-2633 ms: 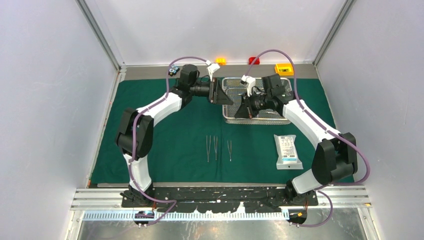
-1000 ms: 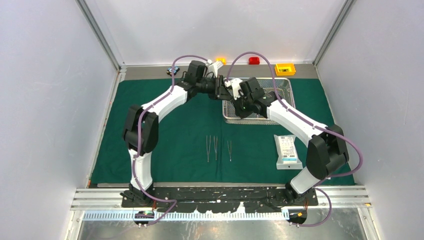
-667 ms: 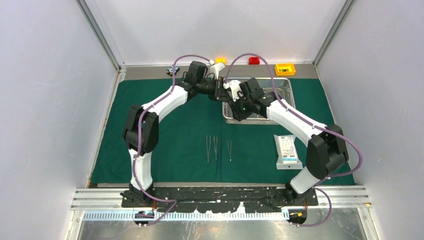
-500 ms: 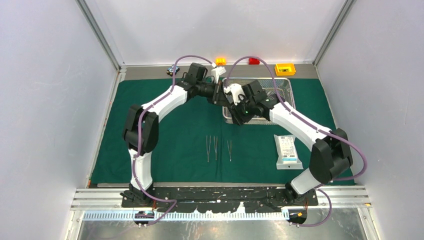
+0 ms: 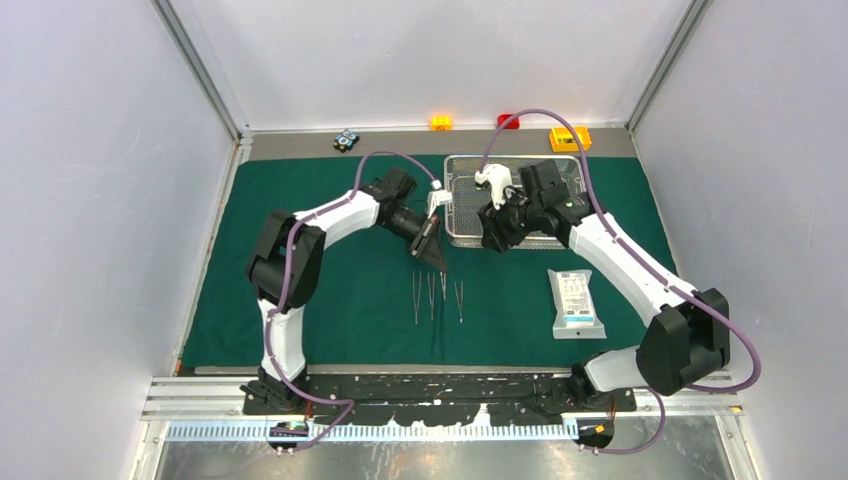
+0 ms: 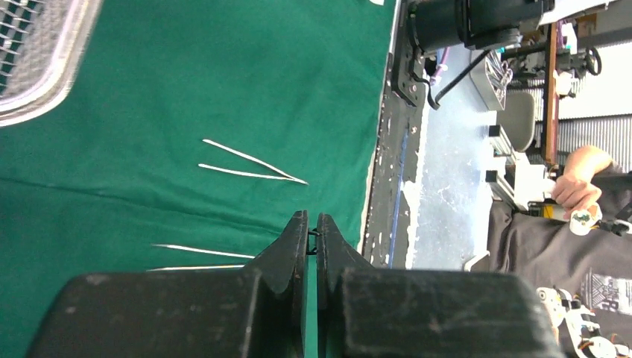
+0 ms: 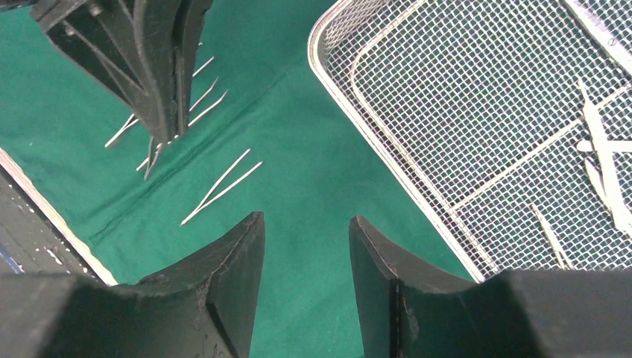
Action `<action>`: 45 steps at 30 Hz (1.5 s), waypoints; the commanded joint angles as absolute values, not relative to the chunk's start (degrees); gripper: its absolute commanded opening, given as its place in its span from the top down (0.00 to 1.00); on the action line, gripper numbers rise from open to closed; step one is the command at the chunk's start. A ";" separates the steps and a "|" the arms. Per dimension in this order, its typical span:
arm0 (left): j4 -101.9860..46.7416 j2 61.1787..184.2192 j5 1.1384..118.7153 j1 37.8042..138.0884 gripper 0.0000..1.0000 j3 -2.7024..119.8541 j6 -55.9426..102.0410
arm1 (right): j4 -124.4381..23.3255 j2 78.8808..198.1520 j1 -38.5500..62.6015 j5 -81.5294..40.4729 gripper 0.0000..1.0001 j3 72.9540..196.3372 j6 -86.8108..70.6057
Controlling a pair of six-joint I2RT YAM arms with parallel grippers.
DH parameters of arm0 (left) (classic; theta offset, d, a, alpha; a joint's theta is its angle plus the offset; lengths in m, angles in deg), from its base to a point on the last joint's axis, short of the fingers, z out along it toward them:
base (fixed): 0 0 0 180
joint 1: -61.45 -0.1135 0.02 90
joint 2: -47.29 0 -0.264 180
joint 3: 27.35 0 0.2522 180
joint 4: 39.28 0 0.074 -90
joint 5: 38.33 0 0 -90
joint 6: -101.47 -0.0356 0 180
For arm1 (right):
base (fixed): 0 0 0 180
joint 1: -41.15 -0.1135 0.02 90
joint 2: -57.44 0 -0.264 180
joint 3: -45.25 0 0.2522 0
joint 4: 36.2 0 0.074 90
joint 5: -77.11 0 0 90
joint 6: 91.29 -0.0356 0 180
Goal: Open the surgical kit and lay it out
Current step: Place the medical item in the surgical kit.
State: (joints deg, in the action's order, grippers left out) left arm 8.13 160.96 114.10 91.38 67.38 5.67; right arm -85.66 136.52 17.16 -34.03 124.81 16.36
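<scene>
This is a robotics lab test cell. Two white-and-black robot arms, the left arm and the right arm, trail purple cables and are bolted to a black base plate. The table is spread with a dark green drape and boxed in by plain white panels on aluminium frame posts. Past the table's edge, the left wrist view shows wired equipment and a seated person in a dark T-shirt.

Claw pinches a thin instrument above tweezers on drape.
</scene>
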 commanded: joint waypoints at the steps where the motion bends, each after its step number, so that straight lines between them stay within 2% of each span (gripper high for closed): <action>1: 9.27 161.24 119.08 92.37 1.00 66.56 0.88 | -85.19 135.61 17.68 -36.42 0.49 124.34 17.05; 19: 7.63 169.26 119.12 94.11 0.99 68.85 0.91 | -85.17 137.32 18.11 -37.10 0.51 123.52 17.43; 26: 6.95 170.43 118.25 94.10 0.95 69.33 1.65 | -85.18 137.59 18.11 -37.36 0.52 123.37 17.53; 34: 6.17 172.03 118.64 94.05 0.95 69.97 3.02 | -85.21 137.76 18.12 -37.29 0.52 123.19 17.55; 39: 6.58 172.95 118.47 93.75 0.89 70.54 3.12 | -85.26 137.83 18.08 -37.38 0.53 123.09 17.72; 45: 7.90 173.50 117.50 93.55 0.76 71.47 2.34 | -85.34 138.33 18.06 -37.77 0.53 123.17 17.77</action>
State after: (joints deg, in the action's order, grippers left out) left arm 7.61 173.11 117.29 93.89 69.39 3.50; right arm -85.86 137.99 17.93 -36.66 123.06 16.86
